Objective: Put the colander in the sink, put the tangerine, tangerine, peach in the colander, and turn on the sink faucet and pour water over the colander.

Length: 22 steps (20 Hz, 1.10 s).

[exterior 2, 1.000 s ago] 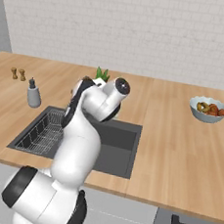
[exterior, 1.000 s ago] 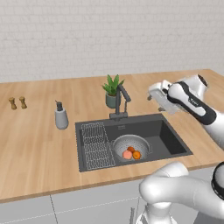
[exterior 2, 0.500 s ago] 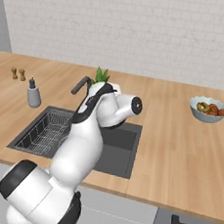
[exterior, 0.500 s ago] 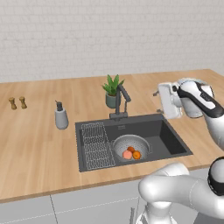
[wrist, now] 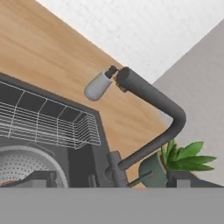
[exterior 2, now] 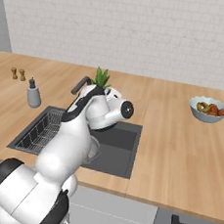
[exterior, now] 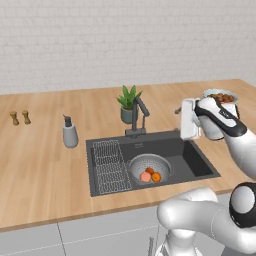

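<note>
A: Claw [exterior: 178, 111] is seen wide open, nothing held. Sink faucet [wrist: 151, 114] is located just ahead.

B: Rigid metal, likely slick; its small lever [wrist: 139, 179] should be pushed.

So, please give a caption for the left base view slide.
Open gripper hangs right of the sink faucet; colander with fruit sits in the sink.

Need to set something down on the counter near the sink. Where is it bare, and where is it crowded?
Bare wood lies between the brown shakers and grey soap dispenser, and between the dark rectangular sink and the pale fruit bowl. Crowded behind the sink: the dark faucet and potted plant. The silver colander with fruit takes the basin's middle.
</note>
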Available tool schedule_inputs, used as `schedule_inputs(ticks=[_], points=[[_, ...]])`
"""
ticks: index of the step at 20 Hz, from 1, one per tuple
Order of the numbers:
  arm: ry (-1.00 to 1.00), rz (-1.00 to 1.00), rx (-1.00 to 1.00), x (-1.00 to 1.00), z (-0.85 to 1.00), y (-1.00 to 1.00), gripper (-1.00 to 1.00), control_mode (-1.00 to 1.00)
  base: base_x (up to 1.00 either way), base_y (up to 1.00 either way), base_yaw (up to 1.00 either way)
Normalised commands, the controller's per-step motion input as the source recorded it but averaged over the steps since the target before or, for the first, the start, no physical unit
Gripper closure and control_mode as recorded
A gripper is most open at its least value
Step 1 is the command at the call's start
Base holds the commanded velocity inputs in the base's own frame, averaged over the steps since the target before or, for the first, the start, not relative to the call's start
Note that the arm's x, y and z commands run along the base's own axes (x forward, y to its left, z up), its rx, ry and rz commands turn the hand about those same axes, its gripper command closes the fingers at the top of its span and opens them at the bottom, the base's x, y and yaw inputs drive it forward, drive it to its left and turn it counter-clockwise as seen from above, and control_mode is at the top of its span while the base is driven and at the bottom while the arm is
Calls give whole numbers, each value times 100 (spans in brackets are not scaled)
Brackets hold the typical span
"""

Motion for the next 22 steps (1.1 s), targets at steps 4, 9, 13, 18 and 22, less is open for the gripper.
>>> schedule_inputs(ticks=[4,9,13,18,22], points=[[33,-17,41,25,-28,3,-100,-100,0,0,0],[17,2,42,42,-21,1,-100,-100,0,0,0],[0,3,30,34,-28,-1,-100,-100,0,0,0],[4,-6,8,35,-12,19,-100,-100,0,0,0],[16,-6,0,26,0,25,-100,-100,0,0,0]])
